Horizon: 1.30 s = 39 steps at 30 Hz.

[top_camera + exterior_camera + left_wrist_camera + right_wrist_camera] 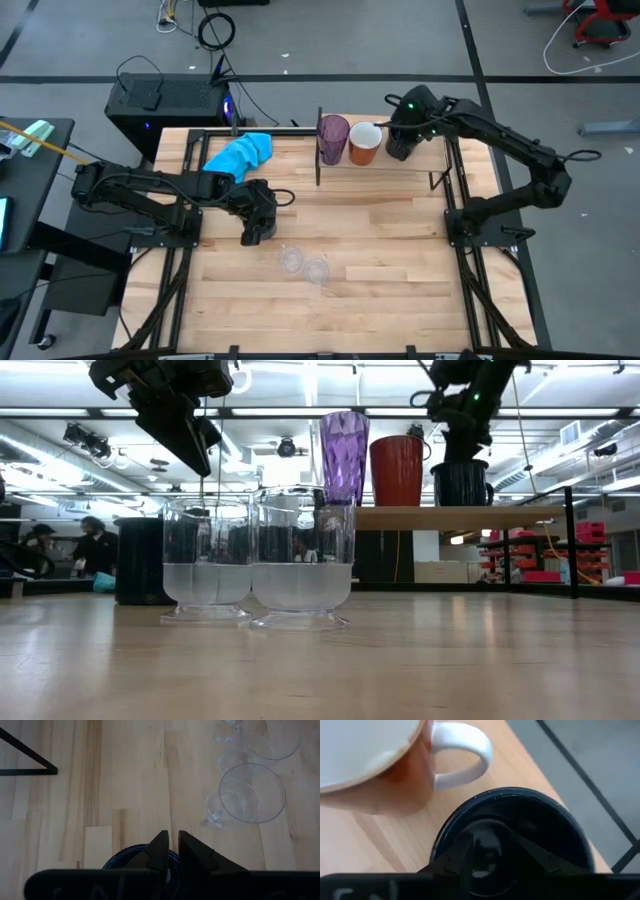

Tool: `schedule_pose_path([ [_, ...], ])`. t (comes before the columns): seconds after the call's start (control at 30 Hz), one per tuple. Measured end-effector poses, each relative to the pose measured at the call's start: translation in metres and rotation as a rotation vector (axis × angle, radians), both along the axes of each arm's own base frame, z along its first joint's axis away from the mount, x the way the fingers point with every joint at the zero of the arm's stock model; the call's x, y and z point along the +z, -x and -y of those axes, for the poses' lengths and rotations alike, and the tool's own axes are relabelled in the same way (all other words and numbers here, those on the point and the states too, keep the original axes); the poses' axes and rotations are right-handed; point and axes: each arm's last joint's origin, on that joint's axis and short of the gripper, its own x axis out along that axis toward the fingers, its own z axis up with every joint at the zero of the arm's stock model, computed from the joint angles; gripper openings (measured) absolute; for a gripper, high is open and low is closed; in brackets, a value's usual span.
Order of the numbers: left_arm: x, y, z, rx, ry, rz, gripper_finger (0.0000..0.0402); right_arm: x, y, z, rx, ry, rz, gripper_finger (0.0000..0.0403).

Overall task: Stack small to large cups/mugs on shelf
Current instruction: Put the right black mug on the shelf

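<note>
On the shelf (400, 165), in a row: purple tumbler (333, 138), orange mug (364, 143) with white inside and white handle, then a navy mug (461, 482) at the end, all upright on the light board. Right gripper (403, 135) directly above that navy mug, fingers reaching down into its mouth in the right wrist view; cannot tell whether open or clamped on the rim. Orange mug just beside the navy one, apparently not touching.

Down on the table (400, 270), a second navy mug (140, 862) under the left gripper (258, 222), fingers nearly together above the mug's rim. Two small clear glasses (304, 266) standing side by side near the table's middle, close to the left gripper, upright, apart from that navy mug. Blue cloth (240, 153) crumpled near the shelf's dark upright panel (319, 147). People visible far back in the room.
</note>
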Motion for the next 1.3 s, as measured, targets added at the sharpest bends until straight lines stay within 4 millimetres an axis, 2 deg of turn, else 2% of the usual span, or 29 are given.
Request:
schedule_pose_path([
  [0.1, 0.0, 0.0, 0.0, 0.0, 0.0, 0.0, 0.0051, -0.007, -0.002, 0.009, 0.038, -0.042, -0.013, 0.0138],
  [0.23, 0.0, 0.0, 0.0, 0.0, 0.0, -0.005, 0.0051, -0.009, -0.003, 0.01, 0.109, -0.045, -0.025, 0.0142],
  [0.6, 0.0, 0.0, 0.0, -0.009, -0.007, -0.005, 0.0046, 0.002, 0.004, 0.0, 0.239, -0.041, 0.038, 0.0141],
  [0.93, 0.0, 0.0, 0.0, -0.008, -0.007, -0.004, 0.0042, -0.001, -0.01, -0.012, 0.35, -0.05, 0.025, 0.0133],
  [1.3, 0.0, 0.0, 0.0, -0.006, -0.005, -0.005, 0.0044, 0.002, -0.007, -0.014, 0.343, -0.026, 0.013, 0.0133],
])
